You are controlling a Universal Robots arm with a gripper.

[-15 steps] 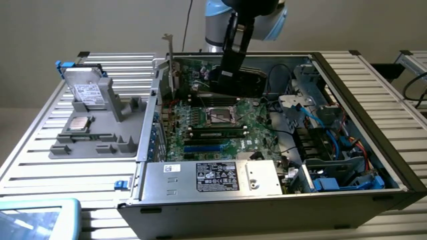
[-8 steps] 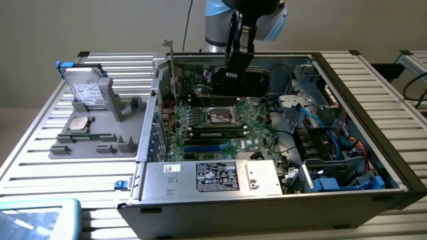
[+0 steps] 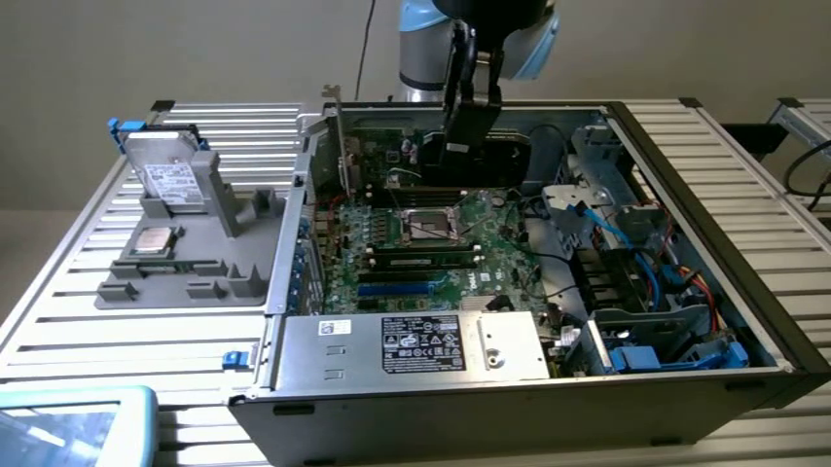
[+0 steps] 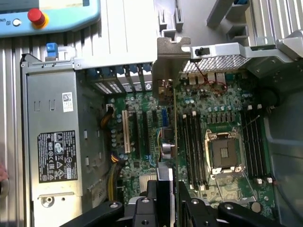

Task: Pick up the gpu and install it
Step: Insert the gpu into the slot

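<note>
The gpu (image 3: 383, 151) stands on edge inside the open computer case, its green board facing the exterior camera. Its silver end bracket (image 3: 331, 117) sits by the case's rear wall and rises above the rim. My gripper (image 3: 461, 131) comes down from above and is shut on the card's far end. In the wrist view the gpu (image 4: 165, 151) appears edge-on, running from the bracket (image 4: 168, 52) to my gripper (image 4: 163, 201). It hangs over the expansion slots (image 4: 142, 127), beside the memory slots (image 4: 191, 137). I cannot tell whether its lower edge touches a slot.
The power supply (image 3: 415, 345) fills the case's near end. The CPU socket (image 3: 429, 229) lies mid-board, and a drive cage with blue cables (image 3: 649, 282) is on the exterior view's right. A grey holder (image 3: 240, 277) beside the case carries a silver drive (image 3: 169, 180) and a CPU chip (image 3: 156, 240). A teach pendant (image 4: 47, 16) lies nearby.
</note>
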